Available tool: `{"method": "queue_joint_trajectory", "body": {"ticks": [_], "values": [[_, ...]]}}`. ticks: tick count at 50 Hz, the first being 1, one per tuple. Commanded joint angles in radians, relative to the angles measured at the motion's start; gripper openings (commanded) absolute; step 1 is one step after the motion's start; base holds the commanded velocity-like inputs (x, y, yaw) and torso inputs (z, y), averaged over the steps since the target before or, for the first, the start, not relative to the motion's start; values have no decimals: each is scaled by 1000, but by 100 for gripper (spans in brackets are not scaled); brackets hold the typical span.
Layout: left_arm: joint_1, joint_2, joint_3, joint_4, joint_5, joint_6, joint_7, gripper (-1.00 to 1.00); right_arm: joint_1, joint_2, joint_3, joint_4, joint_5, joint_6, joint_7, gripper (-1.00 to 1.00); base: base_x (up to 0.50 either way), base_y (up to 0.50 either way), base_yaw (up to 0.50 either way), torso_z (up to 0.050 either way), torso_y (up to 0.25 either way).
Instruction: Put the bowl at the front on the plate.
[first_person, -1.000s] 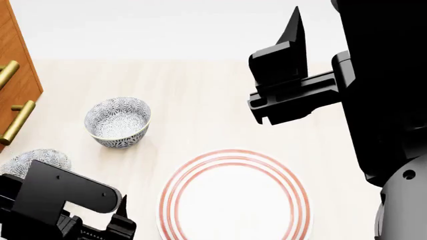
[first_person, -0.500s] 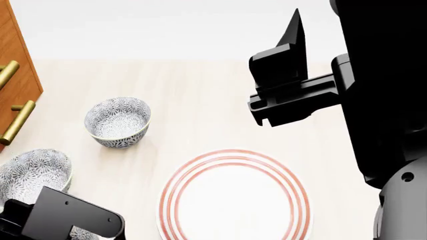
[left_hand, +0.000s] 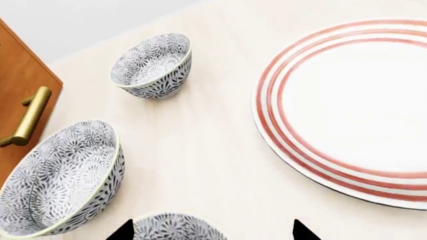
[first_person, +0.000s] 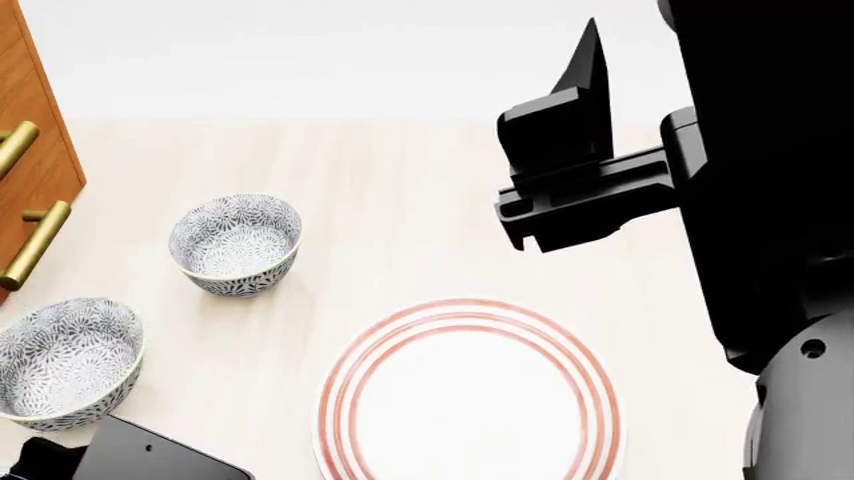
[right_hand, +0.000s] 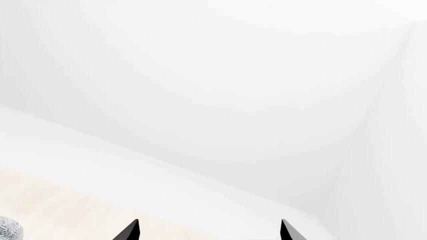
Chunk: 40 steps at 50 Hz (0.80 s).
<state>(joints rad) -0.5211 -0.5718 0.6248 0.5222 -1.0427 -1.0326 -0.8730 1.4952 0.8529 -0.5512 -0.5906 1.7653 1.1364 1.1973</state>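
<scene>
Retracting left arm (first_person: 134, 452) toward robot vs 1 s ago: now just a sliver at lower edge of head view, fully uncovering mid bowl (first_person: 67, 362). No shift of any bowl or of plate (first_person: 467, 312) btw frames. Holding right claw (right_hand: 209, 231) raised and off to the side, with tips spread and nothing btw them; no change there.

Left claw (left_hand: 212, 233): spread wide, gripping nothing. Seeing front bowl (left_hand: 177, 226) right btw the tips, closer to one tip than the other, with only its far rim in wrist view and none of it in head view. Sitting on table (left_hand: 200, 150), apparently untouched.

Beyond claw: mid bowl, then far bowl (left_hand: 152, 65) further ahead, both on cabinet (left_hand: 23, 85) side. Plate ahead on opposite side, well apart from front bowl, nothing on it.

Reading the pull-back as lining claw up on nearest bowl, prob the task target. Approach stage only, grasp not yet begun. Next, prob: centre on rim, lower, pinch wall, carry across to plate.
</scene>
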Motion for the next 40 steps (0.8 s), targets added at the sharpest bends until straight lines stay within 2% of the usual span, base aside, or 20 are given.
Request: {"method": "queue_joint_trajectory", "body": {"ticks": [1, 40], "values": [[30, -4, 22, -14, 25, 23, 15, 100, -2, 3, -3, -2, -7, -6, -6, 100, 0, 0, 0, 0, 0], [94, -10, 65, -75, 79, 82, 51, 100, -13, 13, -15, -11, -15, -27, -10, 100, 0, 0, 0, 0, 0]]}}
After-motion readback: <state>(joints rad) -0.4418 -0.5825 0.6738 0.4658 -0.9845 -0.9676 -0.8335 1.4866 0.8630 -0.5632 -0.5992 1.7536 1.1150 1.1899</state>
